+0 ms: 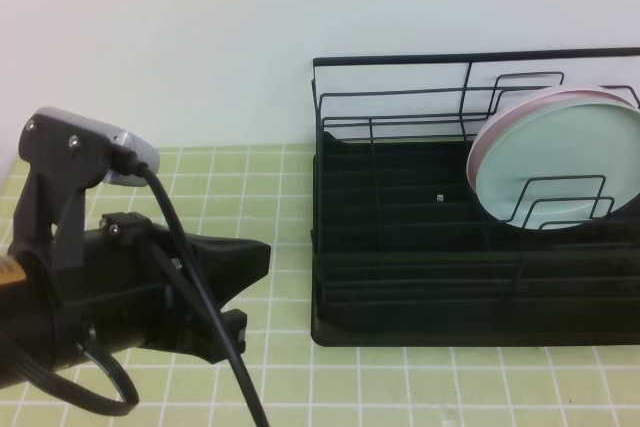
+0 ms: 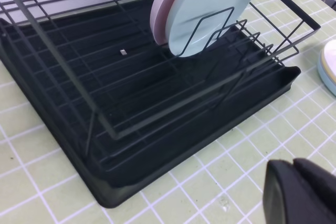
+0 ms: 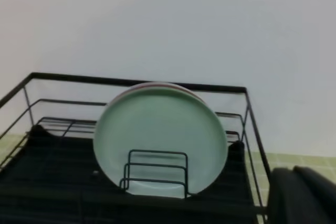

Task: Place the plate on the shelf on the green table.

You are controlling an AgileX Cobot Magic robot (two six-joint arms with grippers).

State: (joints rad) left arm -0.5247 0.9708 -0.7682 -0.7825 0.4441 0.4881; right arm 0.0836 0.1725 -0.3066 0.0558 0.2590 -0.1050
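The round mint plate [image 1: 560,162] stands upright between the black wire shelf's [image 1: 400,247] dividers, against a pink plate [image 2: 160,14], so both my grippers [image 2: 299,192] [image 3: 302,198] sit closed, empty, apart from the shelf.

- The black wire shelf [image 1: 470,207] stands on the green tiled worktop [image 1: 280,247], filling the right half of the view against a white wall [image 1: 200,37].
- The mint plate [image 1: 560,167] stands on edge among the dividers at the shelf's right end, tilted back.
- A pale pink plate [image 1: 487,135] sits directly behind it, touching; only its rim shows.
- The left arm [image 1: 110,287], black with a camera mount and looping cable, lies low at the lower left, well apart from the shelf.
- Its end effector [image 1: 245,257] points toward the shelf, pressed together and holding nothing.
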